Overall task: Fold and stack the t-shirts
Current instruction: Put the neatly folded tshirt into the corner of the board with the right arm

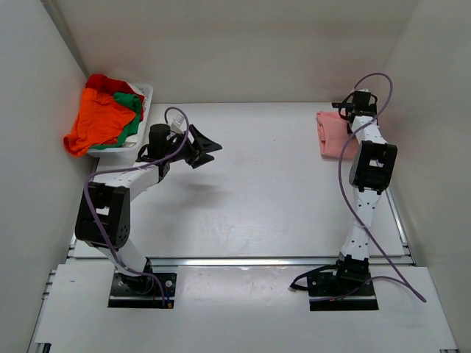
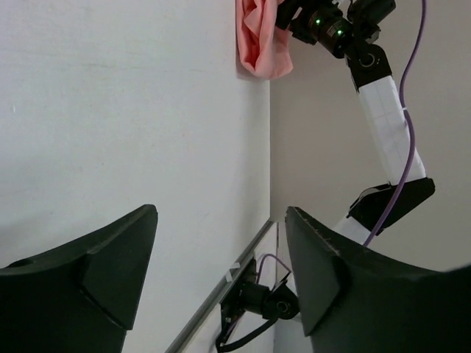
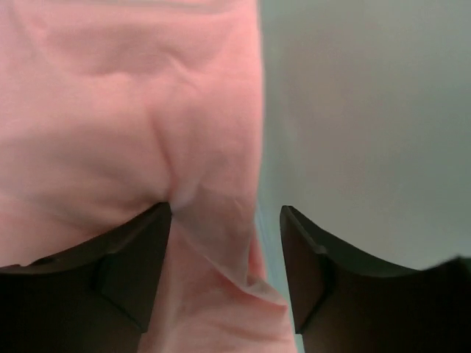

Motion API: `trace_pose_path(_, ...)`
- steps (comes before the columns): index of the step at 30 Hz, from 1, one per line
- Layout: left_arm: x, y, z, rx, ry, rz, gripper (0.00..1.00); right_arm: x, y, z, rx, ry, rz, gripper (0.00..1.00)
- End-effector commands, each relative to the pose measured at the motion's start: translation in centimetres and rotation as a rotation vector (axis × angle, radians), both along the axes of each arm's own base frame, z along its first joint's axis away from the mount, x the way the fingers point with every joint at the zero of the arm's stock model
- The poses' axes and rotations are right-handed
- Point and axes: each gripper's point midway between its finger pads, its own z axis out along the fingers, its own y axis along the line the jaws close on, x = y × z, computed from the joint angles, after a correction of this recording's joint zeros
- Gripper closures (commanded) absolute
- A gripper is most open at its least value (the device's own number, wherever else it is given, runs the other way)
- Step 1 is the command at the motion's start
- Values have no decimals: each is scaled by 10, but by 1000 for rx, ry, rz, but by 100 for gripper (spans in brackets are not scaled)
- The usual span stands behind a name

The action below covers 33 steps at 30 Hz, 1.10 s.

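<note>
Spreading across most of the overhead view, the white table (image 1: 257,206) sits inside pale walls, with both arms bolted at its near edge. The left arm (image 1: 110,209) bends up over the left half of the table, and the right arm (image 1: 372,165) reaches straight out to the far right corner. At the far left corner a white basket (image 1: 148,91) holds a loose heap of t-shirts. The bright orange shirt (image 1: 99,121) is on top and spills over the basket's left side, the green one (image 1: 132,104) shows beside it, and the red one (image 1: 107,82) is at the back. The salmon pink shirt (image 1: 333,136) lies folded on the table at the far right, just beside the wall. The left gripper (image 2: 221,213) hangs above bare table, well apart from every shirt, its jaws spread wide with nothing between them. The right gripper (image 3: 224,209) is down on the salmon pink shirt's right edge with its jaws parted. A raised fold of the cloth runs between the fingers (image 3: 132,257) and is not pinched.
</note>
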Motion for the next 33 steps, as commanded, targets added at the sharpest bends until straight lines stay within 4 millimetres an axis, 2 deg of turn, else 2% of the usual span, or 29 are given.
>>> trace_pose_path(1,-20,6,8,49,-27,-30,16,35,9,73,-111,-208,45,39)
trace_pose_path(2,-27,7,5,64,-18,-34,1,36,13,99,-121,-249,48,31)
trace_pose_path(3,-30,12,2,76,-17,-31,2,33,21,121,-135,-267,54,26)
trace_pose_path(4,-34,17,-4,102,-12,-32,2,29,28,147,-161,-298,45,10)
trace_pose_path(5,-40,23,-14,131,44,-33,1,24,32,153,-176,-292,47,1)
trace_pose_path(6,-45,33,-26,203,91,-28,1,18,45,181,-196,-327,49,1)
trace_pose_path(7,-34,43,-27,303,41,-21,1,7,52,207,-200,-362,28,1)
trace_pose_path(8,-46,54,-53,406,153,-24,1,1,65,205,-182,-352,25,1)
trace_pose_path(9,-44,65,-61,533,162,-44,2,-11,79,221,-163,-367,23,0)
trace_pose_path(10,-48,70,-68,612,191,-95,2,-25,79,238,-165,-394,-25,1)
trace_pose_path(11,-48,77,-74,664,204,-99,1,-37,83,228,-146,-352,-49,1)
trace_pose_path(13,-55,83,-81,676,260,-146,2,-65,114,233,-91,-324,-14,1)
trace_pose_path(14,-58,84,-79,655,271,-146,1,-76,132,208,-68,-268,6,1)
trace_pose_path(15,-67,86,-82,642,279,-140,1,-99,141,202,-54,-253,17,1)
trace_pose_path(16,-74,86,-81,637,255,-143,1,-114,159,215,-45,-298,44,1)
trace_pose_path(17,-82,85,-76,641,208,-150,1,-138,179,210,-25,-309,76,1)
trace_pose_path(18,-81,84,-74,643,177,-141,2,-155,190,179,3,-260,86,1)
trace_pose_path(19,-84,86,-70,665,127,-120,1,-170,211,191,47,-299,138,1)
trace_pose_path(20,-91,89,-67,679,106,-109,1,-193,228,180,116,-294,160,1)
trace_pose_path(21,-90,92,-63,684,74,-111,1,-209,245,156,162,-257,185,1)
trace_pose_path(23,-94,93,-43,806,-90,-146,1,-237,263,157,235,-294,221,1)
trace_pose_path(24,-91,106,-43,929,-143,-136,2,-250,273,153,246,-295,242,1)
trace_pose_path(25,-90,105,-29,975,-228,-131,1,-257,276,146,261,-283,242,1)
trace_pose_path(26,-84,115,-13,1044,-316,-103,1,-263,279,147,267,-277,257,1)
trace_pose_path(28,-72,136,3,1096,-353,-17,2,-272,282,145,310,-256,267,0)
trace_pose_path(29,-67,149,2,1098,-320,20,1,-273,282,144,315,-250,268,1)
trace_pose_path(30,-61,150,3,1097,-298,28,1,-273,279,146,335,-258,261,1)
trace_pose_path(31,-58,169,-1,1188,-231,133,1,-275,276,141,333,-239,263,1)
trace_pose_path(33,-61,171,-14,1295,-203,167,1,-275,274,144,340,-241,265,1)
